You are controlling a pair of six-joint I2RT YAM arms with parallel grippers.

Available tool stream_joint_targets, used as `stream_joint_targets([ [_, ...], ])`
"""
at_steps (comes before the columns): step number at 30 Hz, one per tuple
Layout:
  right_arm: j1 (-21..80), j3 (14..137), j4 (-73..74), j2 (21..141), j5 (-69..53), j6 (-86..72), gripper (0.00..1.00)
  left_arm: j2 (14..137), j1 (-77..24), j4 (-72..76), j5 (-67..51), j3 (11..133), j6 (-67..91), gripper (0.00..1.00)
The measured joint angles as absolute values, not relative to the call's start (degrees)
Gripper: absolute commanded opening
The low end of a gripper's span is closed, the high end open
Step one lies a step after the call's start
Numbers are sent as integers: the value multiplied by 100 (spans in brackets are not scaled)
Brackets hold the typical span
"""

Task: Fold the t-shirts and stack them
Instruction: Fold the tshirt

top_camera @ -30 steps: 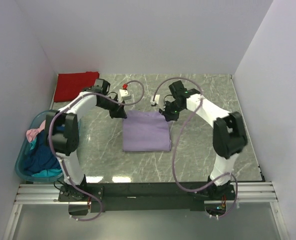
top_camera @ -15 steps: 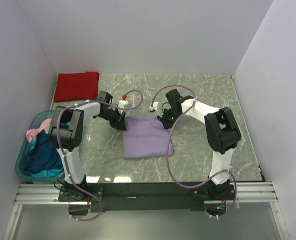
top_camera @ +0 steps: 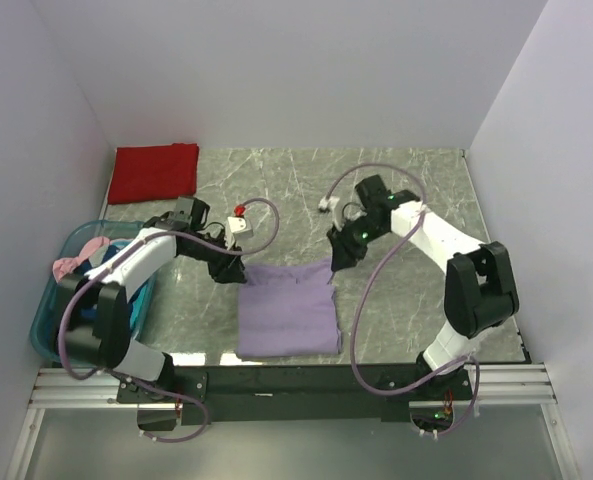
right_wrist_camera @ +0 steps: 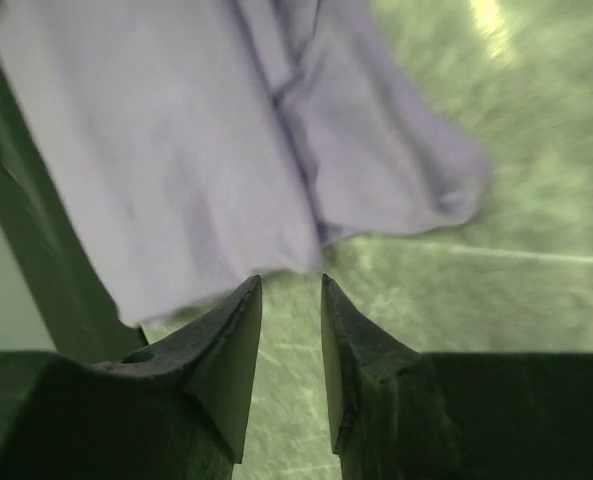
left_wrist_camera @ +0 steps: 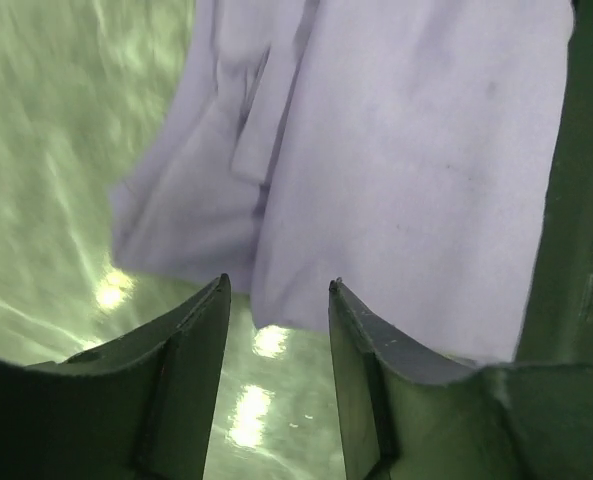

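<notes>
The light purple t-shirt (top_camera: 288,310) lies folded in a rough rectangle near the front middle of the marble table. My left gripper (top_camera: 232,272) is at its far left corner, open and empty; in the left wrist view (left_wrist_camera: 276,285) the shirt's edge (left_wrist_camera: 406,150) lies just beyond the fingertips. My right gripper (top_camera: 334,262) is at the far right corner, open a little and empty; in the right wrist view (right_wrist_camera: 291,278) the shirt (right_wrist_camera: 176,130) lies just beyond its tips. The red t-shirt (top_camera: 154,172) lies folded at the far left corner.
A translucent teal tub (top_camera: 46,345) stands on the table's near left corner, holding pink (top_camera: 71,265), dark blue (top_camera: 86,315) and teal cloth. White walls enclose the table on three sides. Purple cables loop above both arms.
The purple shirt has slid towards the near edge of the table. Both grippers have moved nearer with it and now sit at its far corners, off the cloth.
</notes>
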State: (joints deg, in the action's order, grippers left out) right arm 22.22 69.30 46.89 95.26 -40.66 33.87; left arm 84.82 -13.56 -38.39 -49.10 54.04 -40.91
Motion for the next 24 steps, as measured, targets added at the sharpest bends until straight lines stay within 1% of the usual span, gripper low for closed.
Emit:
stream_joint_targets([
  [2, 2021, 7317, 4689, 9592, -4403, 3065, 31, 8294, -1509, -3774, -4923, 5459, -4342, 49],
  [3, 1966, 7485, 4624, 9653, -4580, 2869, 27, 8283, -1645, -3730, -4901, 5507, -4431, 48],
  [6, 1944, 7843, 4316, 9998, -5054, 2211, 21, 8449, -2189, -3511, -4807, 5666, -4611, 46],
  [10, 1953, 7915, 3680, 10617, -5443, 1155, 19, 8901, -2799, -3175, -4648, 5819, -4742, 46],
  [13, 1962, 7856, 3234, 10958, -5614, 410, 18, 9286, -3076, -3028, -4495, 5865, -4838, 46],
  [20, 1962, 7769, 2707, 11135, -5822, -388, 17, 9970, -3363, -3022, -4185, 6058, -4915, 46],
  [23, 1962, 7723, 2633, 11135, -5850, -471, 17, 10101, -3391, -3052, -4075, 6130, -4930, 44],
  [24, 1962, 7714, 2630, 11135, -5859, -486, 17, 10132, -3398, -3059, -4051, 6160, -4928, 39],
])
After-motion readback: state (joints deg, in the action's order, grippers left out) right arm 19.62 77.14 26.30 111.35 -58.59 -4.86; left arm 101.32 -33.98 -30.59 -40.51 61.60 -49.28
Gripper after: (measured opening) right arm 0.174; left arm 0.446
